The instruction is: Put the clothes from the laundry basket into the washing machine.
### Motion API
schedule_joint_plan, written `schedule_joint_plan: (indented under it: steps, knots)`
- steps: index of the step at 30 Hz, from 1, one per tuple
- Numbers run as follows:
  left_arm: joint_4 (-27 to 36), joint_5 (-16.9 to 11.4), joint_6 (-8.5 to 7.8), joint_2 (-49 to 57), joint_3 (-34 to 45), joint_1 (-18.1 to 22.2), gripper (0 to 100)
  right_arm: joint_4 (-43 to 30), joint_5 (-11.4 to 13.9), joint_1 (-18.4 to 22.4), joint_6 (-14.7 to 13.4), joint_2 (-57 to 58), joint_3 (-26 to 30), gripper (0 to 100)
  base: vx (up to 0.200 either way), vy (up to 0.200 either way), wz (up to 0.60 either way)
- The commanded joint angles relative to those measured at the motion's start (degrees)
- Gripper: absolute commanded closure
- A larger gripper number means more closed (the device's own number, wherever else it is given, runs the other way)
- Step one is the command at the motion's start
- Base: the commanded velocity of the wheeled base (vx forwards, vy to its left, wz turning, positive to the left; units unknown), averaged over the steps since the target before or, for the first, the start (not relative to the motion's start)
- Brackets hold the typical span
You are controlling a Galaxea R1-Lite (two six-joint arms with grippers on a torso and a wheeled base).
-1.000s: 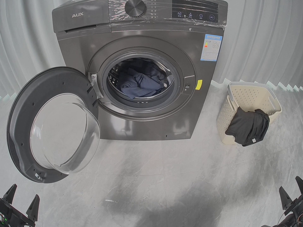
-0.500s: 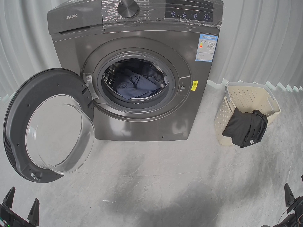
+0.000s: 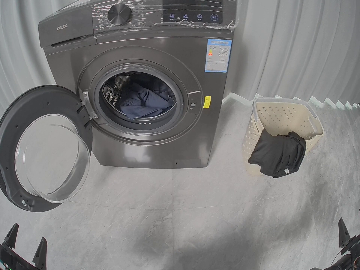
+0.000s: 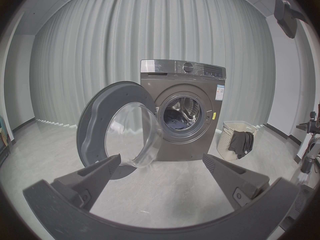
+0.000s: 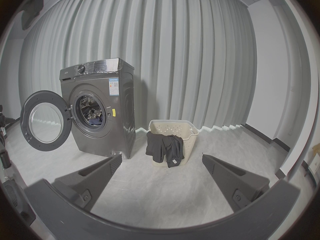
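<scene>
The view has swung toward the laundry basket [image 3: 279, 104], black garment [image 3: 277, 156] draped over its front rim, perhaps the last, so fetching it comes next; left gripper [image 4: 160, 160] and right gripper [image 5: 161, 158] gape wide, empty.

Washing machine [image 3: 150, 150]: grey metal-look shell, smooth satin sheen, faint reflections. Control panel sits under clear plastic film [image 3: 150, 10], wrinkled and glossy. Knob [image 3: 119, 14] looks like brushed metal.
Door [image 3: 41, 98]: matt dark plastic ring around a glossy clear window [image 3: 48, 158].
Drum [image 4: 188, 106]: bright polished steel.
Navy clothes [image 3: 144, 102] inside: soft crumpled cloth.
Laundry basket [image 3: 285, 111]: cream plastic, perforated, matt.
Black garment [image 3: 277, 154] over its rim: matt cloth.
Floor [image 3: 187, 214]: smooth grey stone-look tile, dull sheen.
Left tool [image 4: 160, 160] and right tool [image 5: 161, 159]: matt dark plastic.
</scene>
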State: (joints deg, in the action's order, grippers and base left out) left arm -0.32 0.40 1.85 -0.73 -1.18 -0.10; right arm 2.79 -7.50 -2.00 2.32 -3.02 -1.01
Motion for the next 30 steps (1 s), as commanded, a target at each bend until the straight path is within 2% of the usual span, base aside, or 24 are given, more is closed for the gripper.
schedule_joint_plan:
  steps: [1,3,5,10,30]
  knots:
    - [-0.1,-0.1,0.34,0.7,0.0,-0.1,0,-0.3,2.4,2.0,-1.6,2.6,0.8,0,0.000,0.000,0.00]
    - [-0.1,-0.1,0.34,0.7,0.0,-0.1,0,-0.9,4.1,2.0,-4.0,2.7,0.9,0,0.000,0.000,0.00]
    - [-0.1,0.2,0.43,0.7,0.0,-0.1,0,-1.6,4.9,2.0,-4.7,2.7,0.9,0,0.000,-0.100,0.00]
    - [0.1,2.0,0.52,0.7,0.0,0.0,0,-2.2,5.4,2.2,-4.4,2.7,0.9,0,0.000,-0.200,0.00]
    - [-0.3,2.1,1.40,0.7,0.2,-0.1,0,-2.4,5.9,1.9,-4.3,2.8,0.9,0,0.000,-0.200,0.00]
